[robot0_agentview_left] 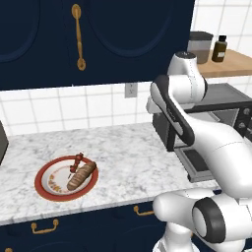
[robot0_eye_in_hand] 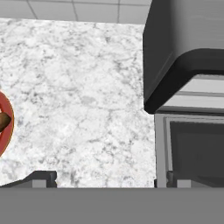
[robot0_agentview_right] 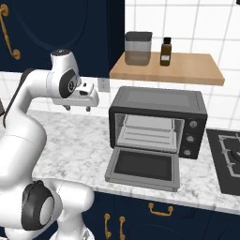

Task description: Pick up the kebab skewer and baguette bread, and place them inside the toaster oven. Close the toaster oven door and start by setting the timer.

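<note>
Marble counter [robot0_agentview_left: 123, 152] spread wide beneath the claw [robot0_agentview_right: 77, 108], white with grey veins, backed by white wall tiles. Dark blue cupboards above and below, brass handles on them.

Toaster oven [robot0_agentview_right: 159, 101] just to the claw's right in the right base view, dark grey and boxy, standing on the counter, cavity open with a wire rack inside and three knobs down its right face. Toaster oven door [robot0_agentview_right: 143, 168] dropped flat in front of it, glass window facing up, lying lower than the claw and to the right. In the hand view, the oven's rounded corner and the door's edge [robot0_eye_in_hand: 192, 148] at the right side, close to one fingertip [robot0_eye_in_hand: 177, 178].

Wooden shelf [robot0_agentview_right: 178, 68] above the oven, higher than the claw and to its right, carrying a grey lidded canister [robot0_agentview_right: 138, 48] and a small brown bottle [robot0_agentview_right: 165, 51]. Black stovetop [robot0_agentview_right: 227, 159] farther right, beyond the oven.

Red-rimmed plate [robot0_agentview_left: 65, 178] well to the claw's left on the counter, its edge just showing at the left of the hand view. On it, baguette bread [robot0_agentview_left: 81, 175], golden-brown, lying diagonally. Kebab skewer [robot0_agentview_left: 76, 162] beside it, touching or nearly touching the loaf, dark red chunks on a thin stick.

Claw hovering above bare marble between plate and oven, jaws spread wide, nothing between them.
</note>
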### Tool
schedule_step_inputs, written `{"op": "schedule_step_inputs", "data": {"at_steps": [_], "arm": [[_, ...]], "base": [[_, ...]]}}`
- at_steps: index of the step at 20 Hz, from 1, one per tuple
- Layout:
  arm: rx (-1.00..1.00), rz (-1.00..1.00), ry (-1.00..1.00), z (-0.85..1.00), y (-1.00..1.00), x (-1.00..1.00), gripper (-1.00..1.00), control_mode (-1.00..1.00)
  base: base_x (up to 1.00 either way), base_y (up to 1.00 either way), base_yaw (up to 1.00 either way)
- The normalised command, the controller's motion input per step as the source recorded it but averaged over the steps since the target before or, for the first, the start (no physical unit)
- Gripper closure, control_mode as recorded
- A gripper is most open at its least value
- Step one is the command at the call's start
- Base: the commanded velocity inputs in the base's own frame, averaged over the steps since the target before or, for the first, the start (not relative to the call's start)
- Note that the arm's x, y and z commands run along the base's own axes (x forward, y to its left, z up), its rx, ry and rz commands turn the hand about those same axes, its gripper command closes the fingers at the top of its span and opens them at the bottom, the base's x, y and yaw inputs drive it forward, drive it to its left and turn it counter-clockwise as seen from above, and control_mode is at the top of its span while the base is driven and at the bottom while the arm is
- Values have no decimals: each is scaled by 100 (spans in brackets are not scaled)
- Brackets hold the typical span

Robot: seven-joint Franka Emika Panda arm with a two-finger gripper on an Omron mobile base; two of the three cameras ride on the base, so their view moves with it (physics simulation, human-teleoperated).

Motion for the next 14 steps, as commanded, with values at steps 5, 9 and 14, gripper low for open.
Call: {"op": "schedule_step_inputs", "data": {"at_steps": [5,9,14], "arm": [[0,0,0,0,0,0,-100,-100],[-5,0,2,-18,0,-18,-100,-100],[11,17,-7,-3,-53,-38,-100,-100]], "base": [[0,0,0],[0,0,0],[0,0,0]]}}
